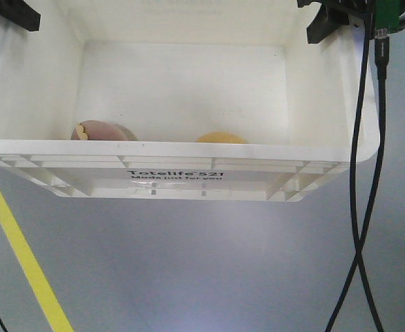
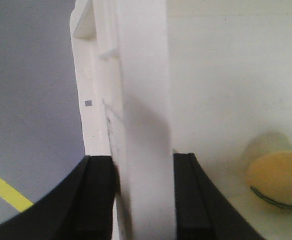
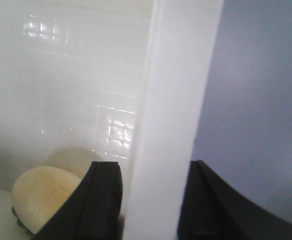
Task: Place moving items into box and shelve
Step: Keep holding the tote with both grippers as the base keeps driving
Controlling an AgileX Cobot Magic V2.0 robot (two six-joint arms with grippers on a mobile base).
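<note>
1. On my left side, a yellow line [image 1: 22, 256] runs slantwise across the grey floor [image 1: 188, 277].
2. The left gripper [image 1: 12, 14] sits at the top left corner of the front view. In its wrist view it points down over the left wall of the box [image 1: 188, 149], with 1 black finger [image 2: 98, 195] outside and 1 inside. The jaws are closed onto that wall.
3. Inside the box, the pinkish-brown toy [image 1: 102, 131] lies low against the near wall, left of centre.
4. The yellow toy [image 1: 219, 138] lies to its right, also against the near wall, clearly apart from the first. Only the tops of the 2 show over the rim.
5. The right gripper [image 1: 334, 17] comes in at the top right. Its wrist view shows it straddling the right wall, jaws pressed to both faces, with the yellow toy just beside the inner finger [image 3: 103, 200].
6. Furthest right, 2 black cables [image 1: 365, 207] hang down and cross.
</note>
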